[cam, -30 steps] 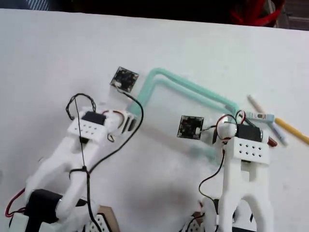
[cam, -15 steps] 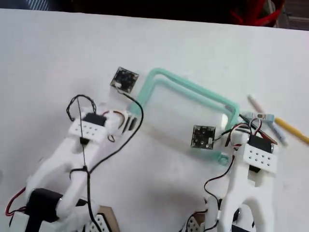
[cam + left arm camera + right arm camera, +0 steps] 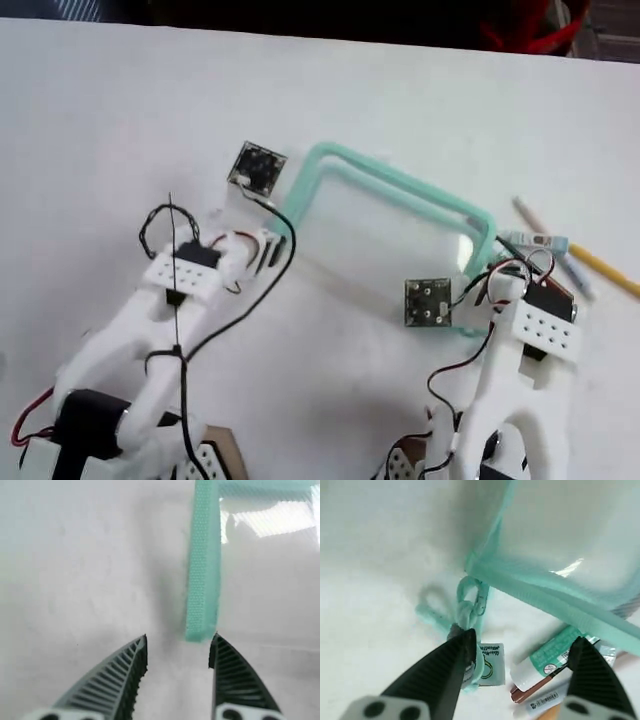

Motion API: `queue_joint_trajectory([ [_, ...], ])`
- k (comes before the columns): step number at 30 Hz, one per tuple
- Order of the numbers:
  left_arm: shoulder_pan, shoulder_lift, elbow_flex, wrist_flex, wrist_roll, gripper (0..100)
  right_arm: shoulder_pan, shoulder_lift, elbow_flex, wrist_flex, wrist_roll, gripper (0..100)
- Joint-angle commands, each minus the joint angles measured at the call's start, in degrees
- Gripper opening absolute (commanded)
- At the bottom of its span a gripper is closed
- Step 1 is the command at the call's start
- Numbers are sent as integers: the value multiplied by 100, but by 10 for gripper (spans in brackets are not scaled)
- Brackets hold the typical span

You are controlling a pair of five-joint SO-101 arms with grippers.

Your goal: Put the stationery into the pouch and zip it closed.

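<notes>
Mint-edged clear plastic, the pouch [image 3: 385, 178] looked limp and slippery; we judged its stiffer zip band [image 3: 545, 587] the best hold. Our left gripper [image 3: 179, 638] and right gripper [image 3: 525, 637] gaped empty.

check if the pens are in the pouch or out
Out: the pens lie on the table beside the pouch, not inside it.

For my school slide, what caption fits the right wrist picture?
Open right gripper at the zipper cord of the mint pouch, stationery lying just outside.
</notes>
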Motion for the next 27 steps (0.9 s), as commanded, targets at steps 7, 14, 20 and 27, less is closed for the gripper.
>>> queue_joint_trajectory([
  [7,110,-48,-35,-123,44,211,-136,-2132,97,1156,176,297],
  [14,110,-48,-18,-70,44,211,-145,-2774,853,1147,369,297],
  [20,110,-48,0,-70,44,211,136,-2387,1134,593,369,297],
  [27,110,-48,0,-70,44,211,514,-1262,1116,-356,378,297],
])
